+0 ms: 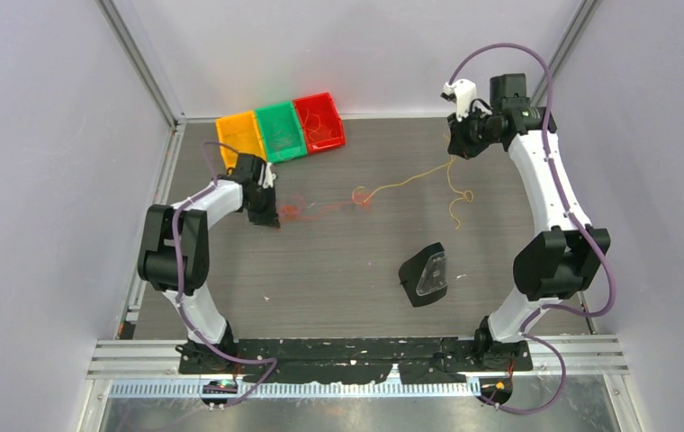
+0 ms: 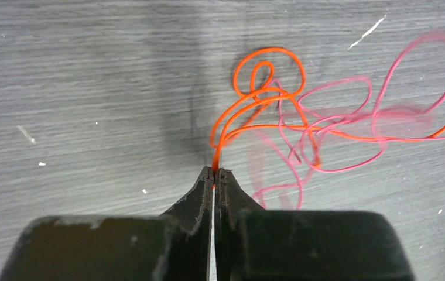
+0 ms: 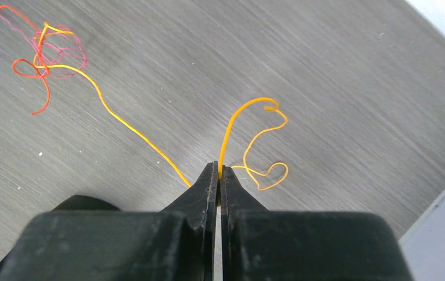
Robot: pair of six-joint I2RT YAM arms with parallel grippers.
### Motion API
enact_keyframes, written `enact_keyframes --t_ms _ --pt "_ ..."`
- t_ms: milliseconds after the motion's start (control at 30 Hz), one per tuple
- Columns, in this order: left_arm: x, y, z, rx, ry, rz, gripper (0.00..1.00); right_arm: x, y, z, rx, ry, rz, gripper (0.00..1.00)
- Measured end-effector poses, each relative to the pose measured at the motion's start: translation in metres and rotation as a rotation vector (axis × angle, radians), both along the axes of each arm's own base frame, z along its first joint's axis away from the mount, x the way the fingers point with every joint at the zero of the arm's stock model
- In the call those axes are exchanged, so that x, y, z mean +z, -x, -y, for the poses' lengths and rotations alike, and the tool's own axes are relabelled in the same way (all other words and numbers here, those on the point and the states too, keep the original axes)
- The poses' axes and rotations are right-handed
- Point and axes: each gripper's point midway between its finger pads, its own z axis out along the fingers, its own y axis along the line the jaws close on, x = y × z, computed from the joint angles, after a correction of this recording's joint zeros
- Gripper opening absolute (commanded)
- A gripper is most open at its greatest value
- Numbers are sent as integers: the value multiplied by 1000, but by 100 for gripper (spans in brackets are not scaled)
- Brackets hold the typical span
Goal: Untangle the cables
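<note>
Cables run in one left-to-right line across the grey, grained table. Left of the knot, the left gripper is clamped on the orange cable. This thin glossy wire curls in tight loops just ahead of the tips, with a finer pink cable threaded through them. Right of the knot, the springy yellow cable rises to the right gripper, which is pinched tight on it. A curly free tail hangs beyond. The knot sits roughly midway between both claws, so pulling apart along that axis looks likely next.
</note>
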Motion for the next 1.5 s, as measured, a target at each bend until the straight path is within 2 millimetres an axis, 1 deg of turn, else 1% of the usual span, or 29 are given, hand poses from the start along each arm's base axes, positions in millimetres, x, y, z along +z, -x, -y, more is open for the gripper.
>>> enact_keyframes --t_ms 133,200,267,400,500,567,633,833,867,900,933,1000,1067,1100,1133,1167,1233,1267,1300,1367,1400,1433,1500 --pt "9 5 -7 5 -6 -4 0 22 2 5 -24 -7 59 6" --pt "12 7 -18 23 -10 -5 0 29 1 12 -44 -9 81 5" --pt "14 8 -35 62 -15 -8 0 34 -4 28 -87 -4 100 5" --pt "15 17 -78 140 -39 -20 0 37 -12 77 -212 28 126 5" --pt "14 25 -101 166 -59 -29 0 37 -13 100 -270 47 132 6" --pt "13 32 -112 165 -75 -40 0 37 -14 104 -281 51 134 5" --pt "11 37 -117 161 -85 -50 0 36 -15 104 -282 51 140 5" --pt "6 47 -119 123 -101 -63 0 38 -19 104 -288 51 157 6" --pt "6 48 -118 114 -95 -62 6 38 -20 104 -289 49 157 6" --pt "7 48 -115 101 -81 -58 21 38 -21 103 -287 44 157 5" --pt "8 47 -111 85 -58 -51 32 39 -21 100 -282 31 156 5" --pt "14 45 -98 38 -3 -27 50 42 -22 91 -257 -12 154 5" --pt "27 42 -79 -35 53 25 68 46 -21 80 -230 -62 152 5" --pt "37 39 -68 -84 79 68 74 50 -21 72 -213 -96 153 5" --pt "47 37 -57 -123 101 108 85 53 -21 62 -194 -125 156 6" --pt "62 35 -45 -175 123 168 91 59 -20 49 -170 -158 161 5" --pt "94 30 -26 -262 165 298 94 71 -17 21 -113 -218 174 5" --pt "117 27 -15 -313 192 389 94 81 -14 0 -70 -255 188 5" --pt "131 26 -9 -344 206 447 95 89 -10 -15 -39 -280 200 5" --pt "162 22 4 -420 236 581 95 112 2 -52 45 -339 235 5" --pt "174 20 10 -459 242 638 95 127 9 -70 87 -371 258 5" --pt "182 19 17 -494 252 677 95 142 18 -87 132 -406 284 5" --pt "195 20 38 -603 271 759 96 169 34 -114 201 -467 329 5"
